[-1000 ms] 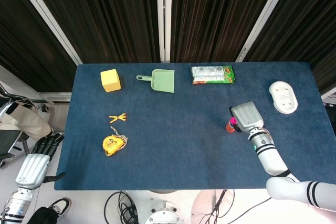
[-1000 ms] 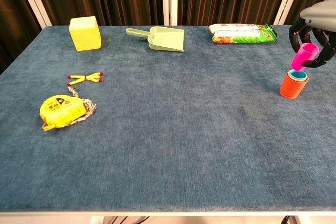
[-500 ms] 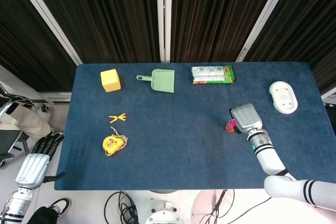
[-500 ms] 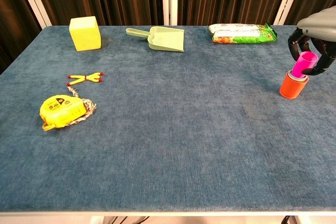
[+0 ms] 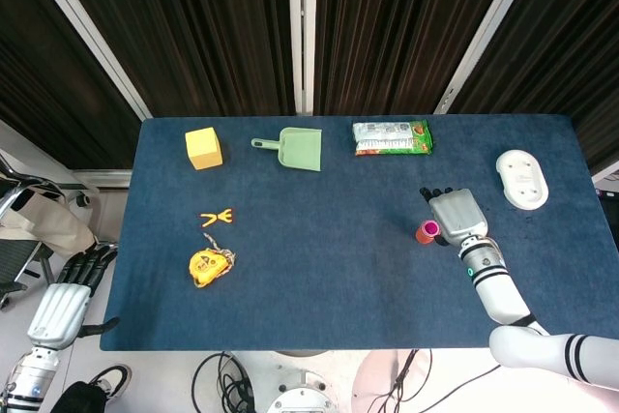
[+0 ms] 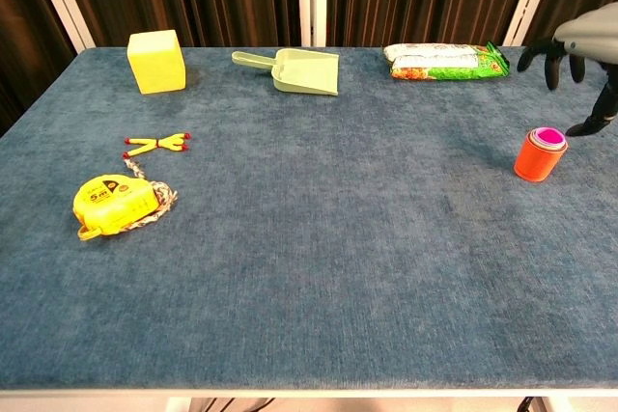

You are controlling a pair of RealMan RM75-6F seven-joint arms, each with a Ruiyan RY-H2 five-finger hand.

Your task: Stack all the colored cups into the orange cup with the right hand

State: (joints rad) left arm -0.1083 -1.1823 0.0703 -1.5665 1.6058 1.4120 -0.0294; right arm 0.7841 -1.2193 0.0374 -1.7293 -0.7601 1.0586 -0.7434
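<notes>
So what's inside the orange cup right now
The orange cup holds a nested pink cup whose rim shows at the top, with thin pale edges around it. Any cups deeper down are covered, so I can't tell how many are stacked.

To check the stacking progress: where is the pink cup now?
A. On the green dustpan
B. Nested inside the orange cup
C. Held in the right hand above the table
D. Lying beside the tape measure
B: the pink cup sits inside the orange cup, and the right hand is open above it, holding nothing.
</notes>
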